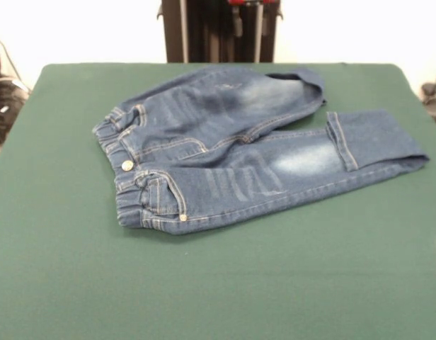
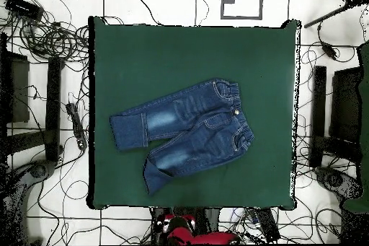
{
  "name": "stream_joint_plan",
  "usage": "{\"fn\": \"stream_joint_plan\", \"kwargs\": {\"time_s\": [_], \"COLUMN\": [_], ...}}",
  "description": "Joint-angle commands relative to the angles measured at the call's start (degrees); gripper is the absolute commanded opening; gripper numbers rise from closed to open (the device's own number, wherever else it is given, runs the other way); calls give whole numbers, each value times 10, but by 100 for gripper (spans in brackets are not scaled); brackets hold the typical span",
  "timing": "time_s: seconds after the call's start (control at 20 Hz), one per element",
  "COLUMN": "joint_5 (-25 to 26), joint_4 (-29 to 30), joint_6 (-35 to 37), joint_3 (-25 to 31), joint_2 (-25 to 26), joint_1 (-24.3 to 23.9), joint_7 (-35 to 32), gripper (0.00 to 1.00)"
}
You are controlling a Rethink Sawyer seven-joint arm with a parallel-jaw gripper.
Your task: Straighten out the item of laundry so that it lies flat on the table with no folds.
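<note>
At the far edge of the table, the red and black arm [image 2: 189, 230] barely shows, so can't tell the finger state. Small dark blue faded denim jeans [image 1: 232, 159] lie mid-table on the dark green felt top [image 1: 218, 283], the far leg's cuff tucked under, the near leg's cuff turned up.

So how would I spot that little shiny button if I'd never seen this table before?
Start at the big green table and find the one garment on it, the small blue jeans. Follow them to the gathered waistband at the picture's left in the front view. The metal button sits mid-waistband, where the two front halves meet: round, pale and larger than the tiny pocket rivets nearby.
</note>
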State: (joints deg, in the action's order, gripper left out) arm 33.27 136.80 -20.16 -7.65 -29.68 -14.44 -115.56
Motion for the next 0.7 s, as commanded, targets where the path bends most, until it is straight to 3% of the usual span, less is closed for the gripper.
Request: {"fn": "stream_joint_plan", "kwargs": {"time_s": [0.05, 0.4, 0.7], "joint_5": [24, 21, 4], "joint_4": [-116, -140, -145], "joint_6": [-81, -152, -140], "joint_3": [-19, -58, -60], "joint_2": [128, 154, 155], "joint_1": [31, 125, 162], "joint_7": [-27, 9, -17], "gripper": [100, 100, 100]}}
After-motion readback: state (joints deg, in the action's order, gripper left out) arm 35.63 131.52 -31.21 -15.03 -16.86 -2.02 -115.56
